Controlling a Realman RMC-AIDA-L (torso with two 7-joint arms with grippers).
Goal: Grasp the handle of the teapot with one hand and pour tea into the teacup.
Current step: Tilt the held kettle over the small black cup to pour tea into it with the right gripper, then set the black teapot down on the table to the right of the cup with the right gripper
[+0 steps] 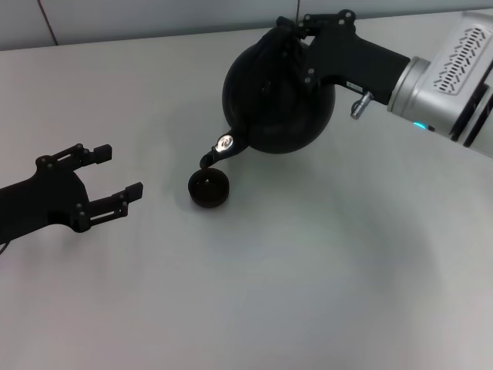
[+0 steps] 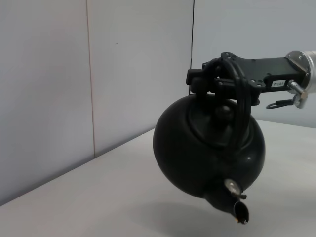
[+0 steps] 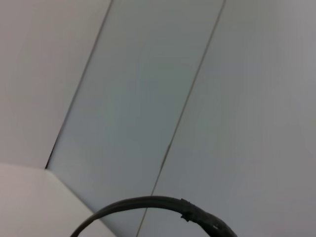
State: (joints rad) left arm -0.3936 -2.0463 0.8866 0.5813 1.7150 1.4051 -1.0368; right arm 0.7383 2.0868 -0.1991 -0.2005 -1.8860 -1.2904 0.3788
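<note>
Above the worktop [image 1: 308, 293], the right pincer [image 1: 296, 35] is clamped on the handle [image 2: 240, 106], holding the teapot [image 1: 277, 96] tipped, its spout [image 1: 218, 150] apparently just over the teacup [image 1: 209, 189]. The left pincer [image 1: 115, 173] idles with fingers spread, well left of the teacup.

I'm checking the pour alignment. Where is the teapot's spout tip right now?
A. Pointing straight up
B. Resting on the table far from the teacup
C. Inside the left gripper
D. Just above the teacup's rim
D: in the head view the teapot, held tilted by the right gripper at its handle, has its spout dipping just over the teacup; the left gripper sits open, apart.
</note>
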